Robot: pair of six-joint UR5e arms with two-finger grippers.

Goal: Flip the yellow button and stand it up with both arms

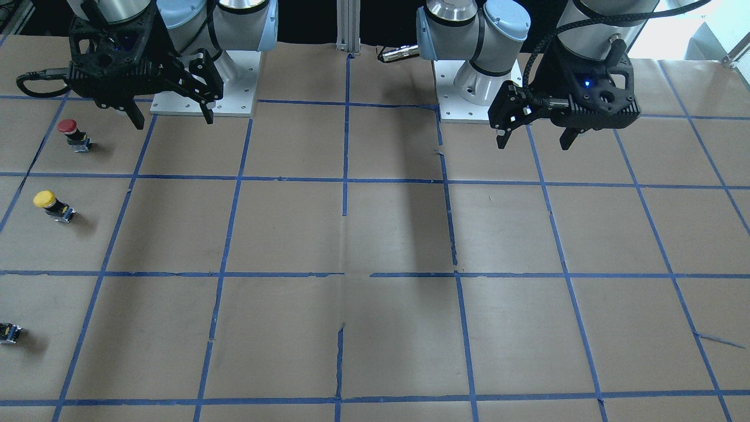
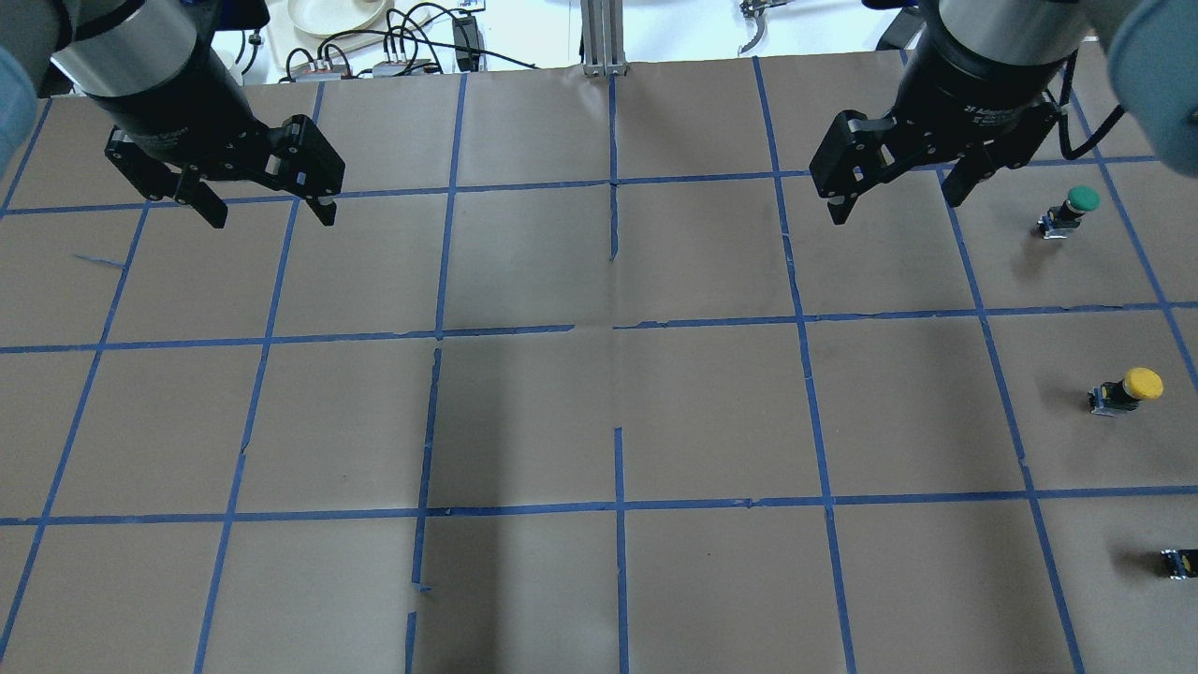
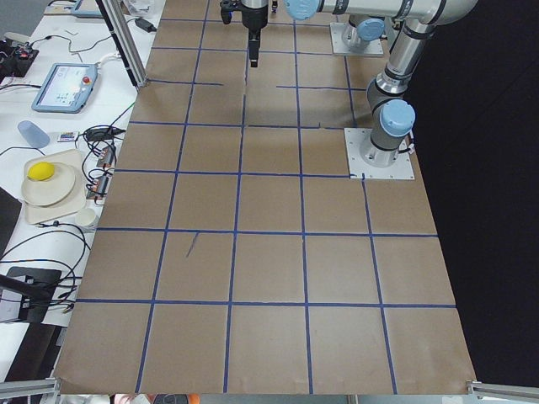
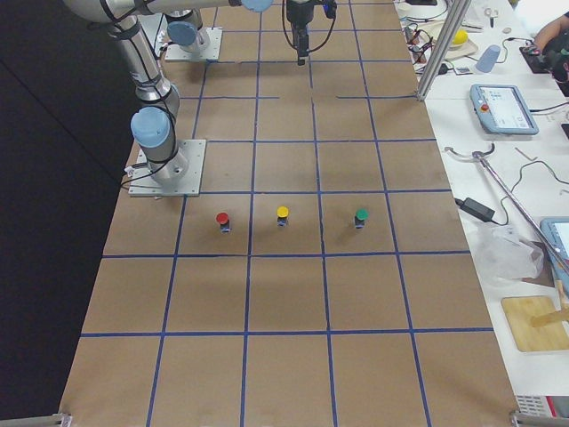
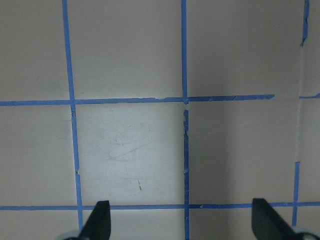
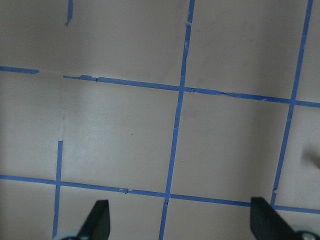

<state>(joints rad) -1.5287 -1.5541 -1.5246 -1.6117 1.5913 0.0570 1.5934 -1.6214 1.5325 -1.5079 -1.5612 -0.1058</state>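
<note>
Yellow button (image 2: 1126,389), round domed cap on blocky dark body

Both grippers hang above the tabletop (image 1: 398,228), near the arm bases. The right gripper (image 1: 174,122) on the view's left has its fingers (image 1: 136,116) spread wide with nothing between them. Same story for the left gripper (image 1: 533,142) across the way, parted and bare. Down the view's left edge sit the red button (image 1: 73,133), then the yellow button (image 1: 51,205) in the next taped square, then the green button, all well apart and untouched.
</note>
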